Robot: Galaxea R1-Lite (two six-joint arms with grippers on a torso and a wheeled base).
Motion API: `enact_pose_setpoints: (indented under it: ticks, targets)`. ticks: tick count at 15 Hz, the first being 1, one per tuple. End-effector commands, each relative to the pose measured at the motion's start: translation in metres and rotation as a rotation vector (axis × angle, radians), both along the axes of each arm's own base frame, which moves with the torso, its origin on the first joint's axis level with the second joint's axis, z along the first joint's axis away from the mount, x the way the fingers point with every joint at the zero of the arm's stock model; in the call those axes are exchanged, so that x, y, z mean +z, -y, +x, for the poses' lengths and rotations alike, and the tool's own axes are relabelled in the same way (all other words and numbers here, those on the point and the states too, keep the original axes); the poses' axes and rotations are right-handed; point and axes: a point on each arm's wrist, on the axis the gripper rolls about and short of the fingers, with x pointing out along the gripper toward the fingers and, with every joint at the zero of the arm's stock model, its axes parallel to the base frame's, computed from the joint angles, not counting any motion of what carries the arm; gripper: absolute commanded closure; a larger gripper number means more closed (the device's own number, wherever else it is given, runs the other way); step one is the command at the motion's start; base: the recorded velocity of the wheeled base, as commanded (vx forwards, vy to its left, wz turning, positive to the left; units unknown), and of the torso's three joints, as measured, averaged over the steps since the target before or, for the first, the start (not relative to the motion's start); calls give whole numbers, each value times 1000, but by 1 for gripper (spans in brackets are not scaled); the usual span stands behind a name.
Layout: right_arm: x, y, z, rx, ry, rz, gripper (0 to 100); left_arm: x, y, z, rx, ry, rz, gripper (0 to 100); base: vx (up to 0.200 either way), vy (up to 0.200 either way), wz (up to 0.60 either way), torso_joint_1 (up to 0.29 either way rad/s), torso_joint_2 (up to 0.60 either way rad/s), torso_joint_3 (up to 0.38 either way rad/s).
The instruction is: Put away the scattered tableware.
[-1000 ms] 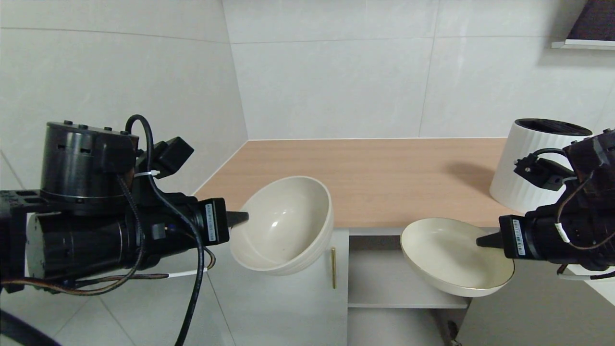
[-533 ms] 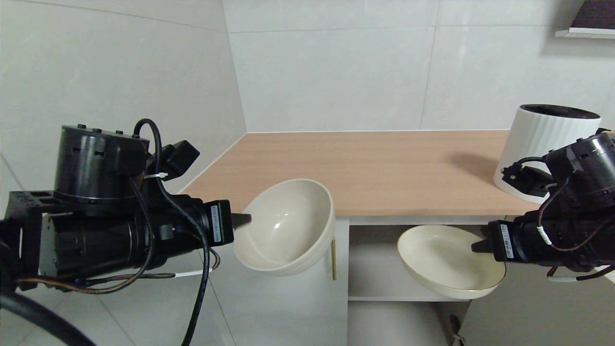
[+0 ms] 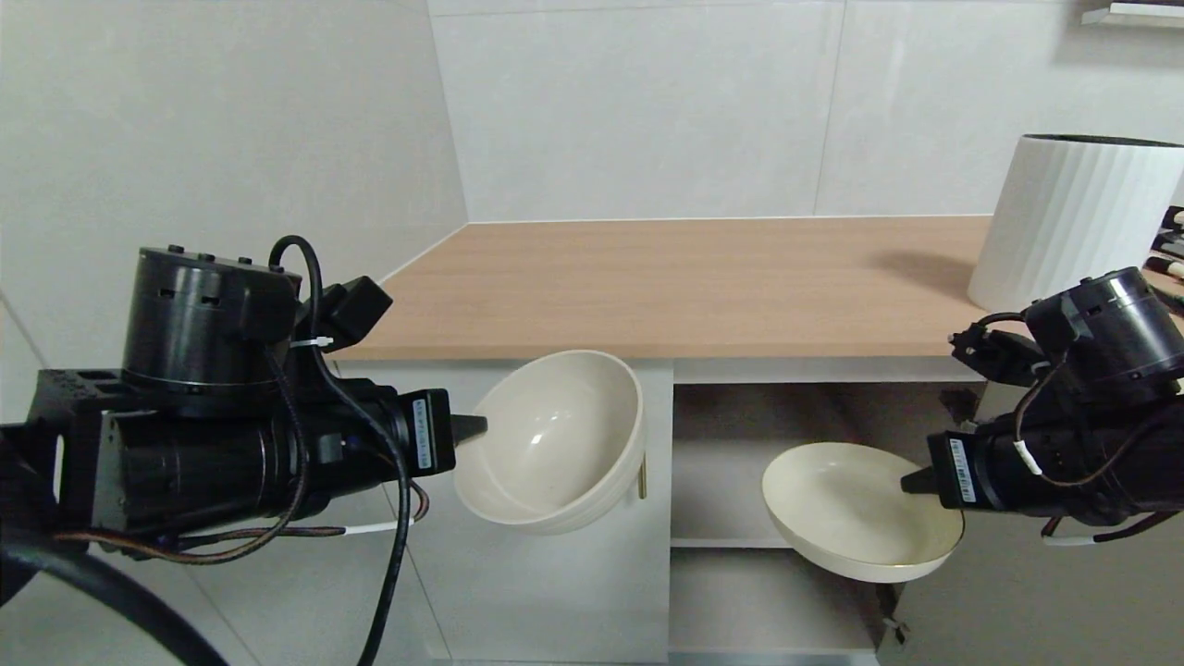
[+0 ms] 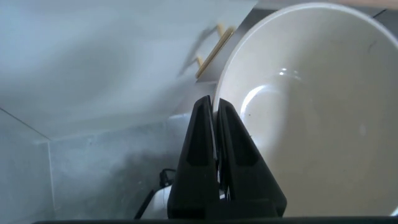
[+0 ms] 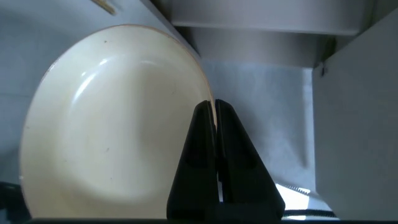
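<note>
The left end effector [image 3: 469, 427] is being kept clamped on the rim of a deep cream bowl [image 3: 555, 444], its jaws pinching the near wall with no gap showing. The bowl is being carried tilted, straight out ahead of the tips, with its mouth turned up and back toward the arm. The right end effector [image 3: 911, 479] is likewise being kept shut on the rim of a shallow gold-edged plate [image 3: 856, 509]. This plate is being held tilted, just ahead of its tips.

Beyond the plate, an open cabinet compartment with a shelf [image 3: 726, 541] is being faced. Whether the plate's far edge is already crossing the opening is hard to judge from this angle. Beyond the bowl, only a closed door [image 3: 555, 592] with a slim handle [image 3: 642, 481] is being faced.

The right arm is therefore being judged the nearer one to the opening. The plate's broad face is tilted relative to the shelf, so a levelling before set-down is being called for.

Above both end effectors the worktop [image 3: 694, 287] is lying, and a white ribbed container [image 3: 1082, 222] is standing on it, above and beyond the right one.
</note>
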Motion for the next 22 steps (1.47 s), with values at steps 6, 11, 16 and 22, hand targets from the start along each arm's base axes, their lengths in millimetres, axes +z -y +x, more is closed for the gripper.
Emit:
enact_pose_setpoints:
  ticks: [6, 11, 16, 22]
  targets:
    - [-4, -1, 1, 3, -13, -6, 100, -2, 1, 1, 0, -5, 2, 100, 0, 0, 0, -127, 426, 297]
    - [-5, -1, 1, 21, -13, -24, 100, -2, 1, 2, -1, -8, 5, 100, 0, 0, 0, -15, 68, 43]
    - [-35, -12, 23, 31, -92, -56, 100, -5, 2, 4, -3, -14, 9, 100, 0, 0, 0, 0, 0, 0]
    - [-118, -31, 83, -29, -118, -104, 100, -8, 5, 7, -7, -20, 10, 100, 0, 0, 0, 0, 0, 0]
